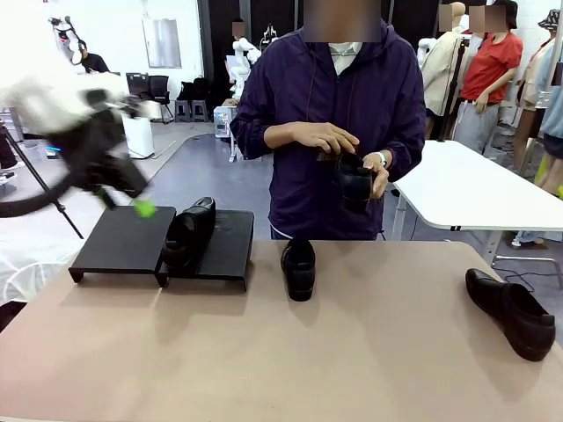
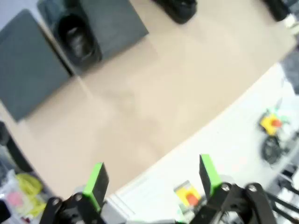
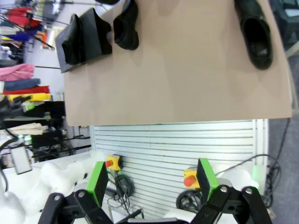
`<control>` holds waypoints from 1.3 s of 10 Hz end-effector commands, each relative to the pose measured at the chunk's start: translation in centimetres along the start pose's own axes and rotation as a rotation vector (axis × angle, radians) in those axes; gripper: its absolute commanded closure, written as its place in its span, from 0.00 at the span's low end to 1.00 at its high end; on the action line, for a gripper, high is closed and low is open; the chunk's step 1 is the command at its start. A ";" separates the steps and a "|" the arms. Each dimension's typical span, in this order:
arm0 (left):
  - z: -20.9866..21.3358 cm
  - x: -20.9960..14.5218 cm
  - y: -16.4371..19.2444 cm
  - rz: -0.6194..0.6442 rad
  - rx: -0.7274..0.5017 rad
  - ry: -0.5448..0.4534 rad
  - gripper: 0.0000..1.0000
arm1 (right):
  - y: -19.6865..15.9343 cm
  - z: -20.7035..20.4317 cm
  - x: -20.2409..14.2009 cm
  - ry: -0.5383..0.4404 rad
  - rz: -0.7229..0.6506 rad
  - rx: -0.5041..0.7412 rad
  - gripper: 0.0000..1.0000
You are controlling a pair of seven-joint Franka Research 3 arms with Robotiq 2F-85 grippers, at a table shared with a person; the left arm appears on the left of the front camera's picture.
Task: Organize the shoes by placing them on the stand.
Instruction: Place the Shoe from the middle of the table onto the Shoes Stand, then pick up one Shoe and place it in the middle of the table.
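A beige bench (image 1: 378, 369) carries the black stand (image 1: 119, 242), with one loafer (image 1: 186, 233) at the seam between its platforms. A middle loafer (image 1: 298, 268) and a right loafer (image 1: 510, 312) lie on the bench. The person's hands (image 1: 327, 137) hold a fourth loafer (image 1: 354, 180). The left jaws gape empty above the stand's left platform. The right jaws are spread empty, well back from the bench.

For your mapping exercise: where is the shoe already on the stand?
Front view, left side: the shoe sits on the right platform's left edge, beside the left platform.

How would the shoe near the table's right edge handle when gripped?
The shoe looks glossy, so probably slippery. Its open collar likely flexes under a pinch. Resting flat on its sole, it should slide, not roll.
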State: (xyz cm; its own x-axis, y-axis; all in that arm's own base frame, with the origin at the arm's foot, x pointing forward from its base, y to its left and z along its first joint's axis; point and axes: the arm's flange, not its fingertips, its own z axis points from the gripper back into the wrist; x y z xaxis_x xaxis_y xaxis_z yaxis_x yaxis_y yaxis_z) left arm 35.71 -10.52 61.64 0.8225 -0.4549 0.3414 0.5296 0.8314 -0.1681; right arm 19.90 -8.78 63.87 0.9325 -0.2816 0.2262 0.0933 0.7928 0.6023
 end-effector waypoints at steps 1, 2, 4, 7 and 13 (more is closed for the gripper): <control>4.9 -5.2 4.0 0.128 -0.097 -0.063 0.00 | 0.3 0.3 0.1 0.000 0.012 0.024 0.00; 7.0 -8.5 4.8 0.171 -0.112 -0.136 0.00 | 0.3 0.3 0.1 0.000 0.012 0.024 0.00; 9.5 -13.9 6.2 0.193 -0.178 -0.388 0.00 | 0.3 0.3 0.1 0.000 0.012 0.024 0.00; 11.1 -12.7 6.2 0.216 -0.143 -0.244 0.00 | 0.3 0.3 0.1 0.000 0.012 0.024 0.00; 11.1 -12.7 6.2 0.216 -0.143 -0.244 0.00 | 0.3 0.3 0.1 0.000 0.012 0.024 0.00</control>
State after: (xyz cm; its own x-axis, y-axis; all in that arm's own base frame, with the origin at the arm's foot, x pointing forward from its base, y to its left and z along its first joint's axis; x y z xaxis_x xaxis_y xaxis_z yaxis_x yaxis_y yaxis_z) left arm 26.38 3.52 66.33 0.8578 -0.1518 0.4911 0.3714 0.8436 -0.3878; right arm 19.88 -8.79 63.92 0.9321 -0.2822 0.2269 0.0934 0.7928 0.6023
